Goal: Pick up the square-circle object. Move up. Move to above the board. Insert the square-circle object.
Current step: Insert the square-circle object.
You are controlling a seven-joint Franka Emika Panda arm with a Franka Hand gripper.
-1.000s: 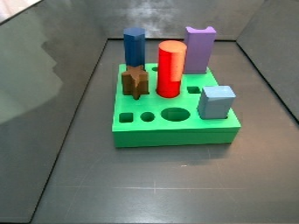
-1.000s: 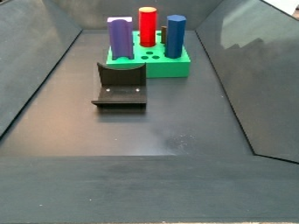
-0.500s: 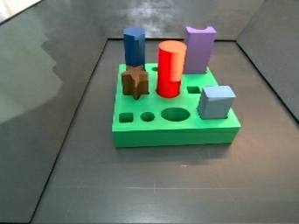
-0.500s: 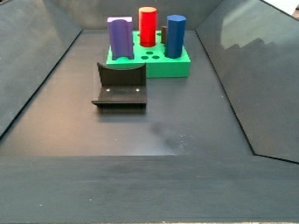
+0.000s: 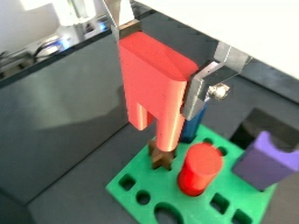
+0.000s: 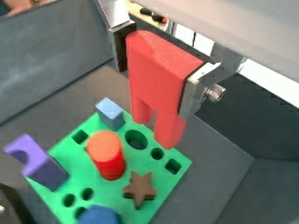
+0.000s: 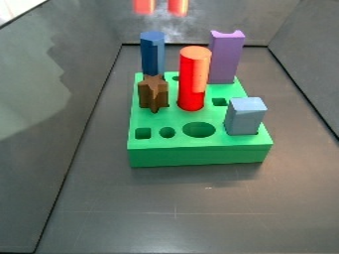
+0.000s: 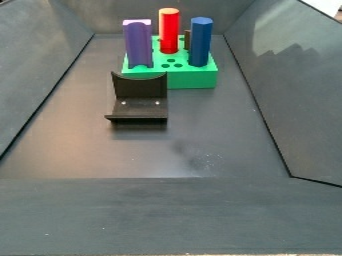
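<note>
The square-circle object [image 5: 156,77] was held clamped between the jaws of the gripper [image 6: 158,72], long axis vertical and prongs pointing down. It was positioned well above the board [image 6: 84,190], over the board's open holes beside the red cylinder [image 6: 108,155]. Descent was judged the remaining move.

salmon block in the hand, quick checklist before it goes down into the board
1. Grip: the tall salmon-red notched block sits between the hand's silver fingers: ok.
2. Prongs pointing down toward the bright-green slab board: ok.
3. Block clear above the board, not touching, in both wrist views: ok.
4. Lined up over its own hole: cannot tell.
5. Clearance from the red round cylinder and brown star piece: cannot tell.
6. Block upright: ok.
</note>
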